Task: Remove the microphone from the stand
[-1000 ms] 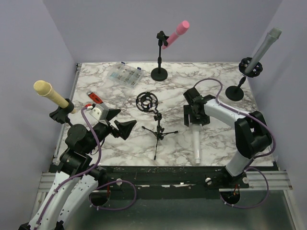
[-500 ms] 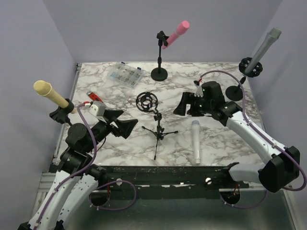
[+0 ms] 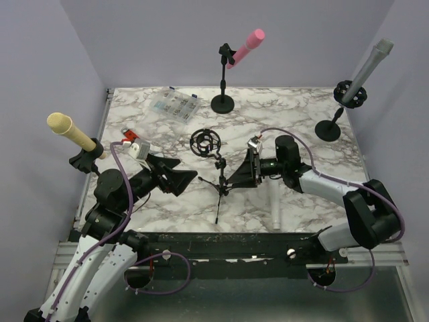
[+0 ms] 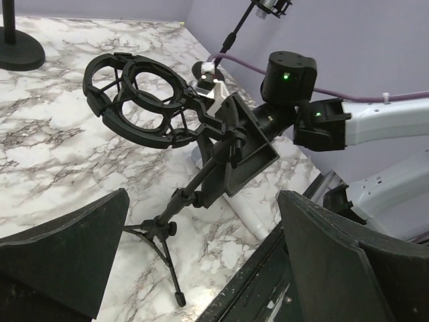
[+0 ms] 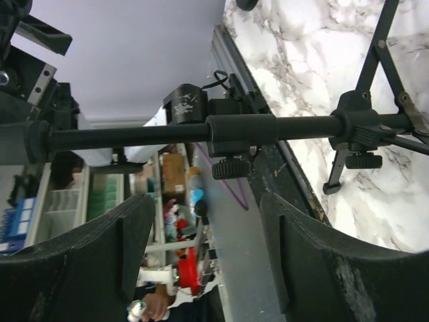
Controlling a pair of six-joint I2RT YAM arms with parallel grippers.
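Right gripper [image 3: 241,176]: jaws open, turned sideways. The tripod stand pole [image 5: 241,127] crosses just beyond the fingertips, unclamped. Left gripper [image 3: 182,173]: jaws open, facing the stand from the opposite side. Shock mount [image 3: 205,142] is empty. White microphone [image 3: 273,204] lies flat on the marble table [image 3: 301,121], behind the right jaws, long axis far-to-near. Right arm is nearer.
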